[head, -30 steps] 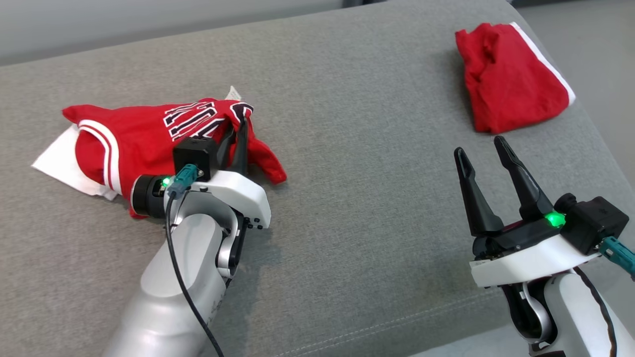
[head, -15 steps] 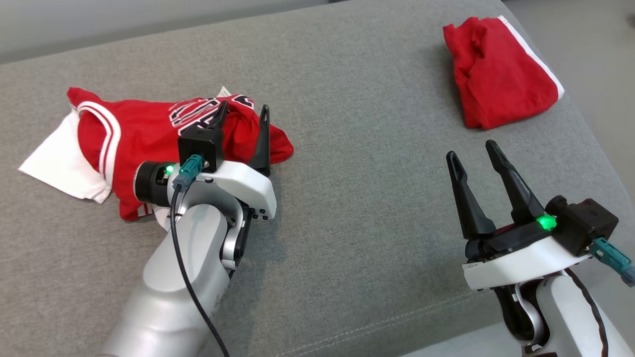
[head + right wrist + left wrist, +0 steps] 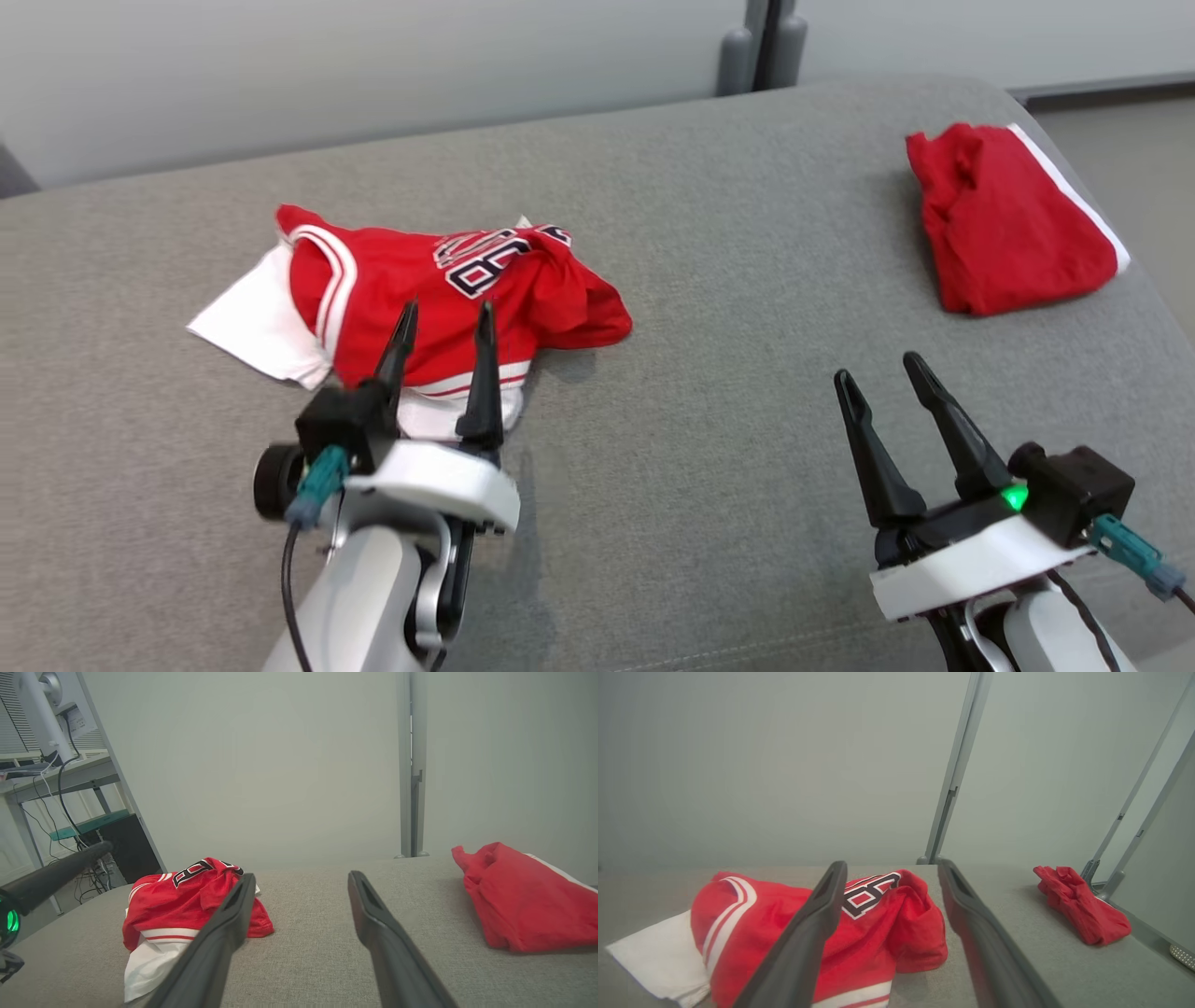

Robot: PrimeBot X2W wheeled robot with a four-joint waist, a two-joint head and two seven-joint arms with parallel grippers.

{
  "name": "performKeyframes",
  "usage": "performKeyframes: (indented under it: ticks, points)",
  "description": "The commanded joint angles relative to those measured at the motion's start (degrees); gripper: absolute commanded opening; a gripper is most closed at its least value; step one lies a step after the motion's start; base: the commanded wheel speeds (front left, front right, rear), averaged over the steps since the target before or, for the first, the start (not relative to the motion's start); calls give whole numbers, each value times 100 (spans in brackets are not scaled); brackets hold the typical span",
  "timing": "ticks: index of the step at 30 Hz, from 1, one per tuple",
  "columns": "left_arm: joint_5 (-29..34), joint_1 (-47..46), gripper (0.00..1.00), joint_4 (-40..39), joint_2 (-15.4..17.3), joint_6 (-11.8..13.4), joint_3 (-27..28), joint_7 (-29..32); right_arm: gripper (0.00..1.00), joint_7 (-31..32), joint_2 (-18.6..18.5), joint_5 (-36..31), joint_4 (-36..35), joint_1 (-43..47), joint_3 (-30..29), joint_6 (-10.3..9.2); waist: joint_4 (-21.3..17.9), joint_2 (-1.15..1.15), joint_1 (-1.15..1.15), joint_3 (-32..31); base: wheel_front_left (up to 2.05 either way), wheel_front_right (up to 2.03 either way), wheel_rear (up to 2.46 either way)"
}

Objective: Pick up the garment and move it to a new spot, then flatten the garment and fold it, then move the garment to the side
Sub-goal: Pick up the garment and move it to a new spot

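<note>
Nearest the robot, the left gripper (image 3: 446, 313) has let go. A second ago its jaws were pinched shut on a fold of the red jersey (image 3: 392, 271); now they stand wide open and empty, drawn back toward the robot with the fingertips poised at the jersey's near edge. The right gripper (image 3: 878, 369) is as it was, with jaws open and holding nothing, over bare grey cushion (image 3: 709, 308) well apart from any cloth. The jersey lies released in a rumpled heap on the left half of the cushion, lettering up. White cloth (image 3: 247, 322) sticks out from under its left and near edges; whether that belongs to the same garment is unclear. The head camera has shifted too, so how far the heap itself moved is hard to judge. Farther off, a second red garment (image 3: 1013, 233) sits at the cushion's right end. The relocation looks finished, and flattening appears to be next.
</note>
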Motion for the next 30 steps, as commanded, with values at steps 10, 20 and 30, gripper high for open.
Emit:
performKeyframes:
  ticks: [10, 20, 30]
  points:
    - [361, 1259, 100, -1074, 75, 249, 583, -34, 100, -35, -67, -35, -150, 510, -206, 0, 567, 0, 0, -602, 0, 0, 0]
    - [474, 2015, 100, -1189, 75, 323, 1012, -34, 100, -35, -71, -265, -227, 887, -349, 0, 741, 0, 0, -840, 0, 0, 0]
    - [530, 2743, 100, -1346, 75, 381, 1292, -34, 100, -35, 10, -299, -340, 1104, -495, 0, 769, 0, 0, -994, 0, 0, 0]
